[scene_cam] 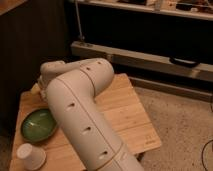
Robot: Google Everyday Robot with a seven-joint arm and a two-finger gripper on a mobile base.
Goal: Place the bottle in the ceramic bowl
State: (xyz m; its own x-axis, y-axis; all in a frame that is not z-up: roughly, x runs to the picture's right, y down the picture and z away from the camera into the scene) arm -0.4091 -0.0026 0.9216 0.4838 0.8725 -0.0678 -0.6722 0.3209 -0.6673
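Observation:
The ceramic bowl [38, 125] is green and glossy and sits on the left part of the wooden table [127, 112], with nothing visible inside it. My white arm [80, 110] sweeps across the table from the front to the far left corner. My gripper is hidden behind the arm's upper link, above the table's far left, just beyond the bowl. The bottle is hidden too.
A white paper cup [31, 156] stands upside down at the table's front left corner, near the bowl. A dark wall is to the left, and a low shelf with a metal rail [150, 60] runs behind the table. Speckled floor lies to the right.

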